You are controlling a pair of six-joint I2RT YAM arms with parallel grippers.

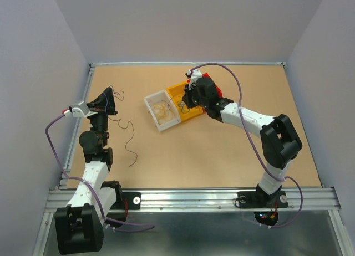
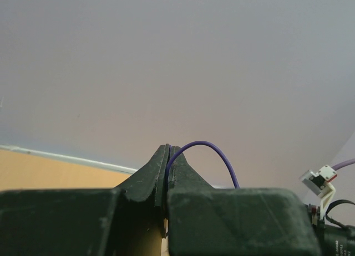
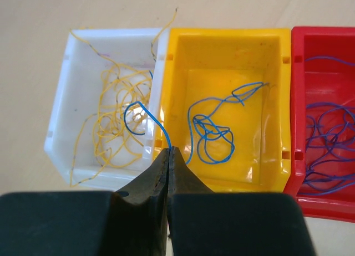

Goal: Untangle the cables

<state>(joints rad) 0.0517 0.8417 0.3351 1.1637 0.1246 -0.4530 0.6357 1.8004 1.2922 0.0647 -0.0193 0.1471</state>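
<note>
Over the tan counter [image 1: 222,156] our right hand [image 3: 168,150], pinched shut on a thin blue wire [image 3: 145,114], hovers at the wall between white plastic bin [image 3: 58,101] and yellow plastic bin [image 3: 222,40]; the wire loops just ahead into curly yellow wires [image 3: 113,117]. We should lift slowly until it slips free. Our left hand [image 2: 168,149] clamps a thin purple wire [image 2: 208,145]

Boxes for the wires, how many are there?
3, side by side: the white box on the left, the yellow box in the middle, the red box on the right.

Soft even light; glare in yellow bin [image 3: 227,51].
</note>
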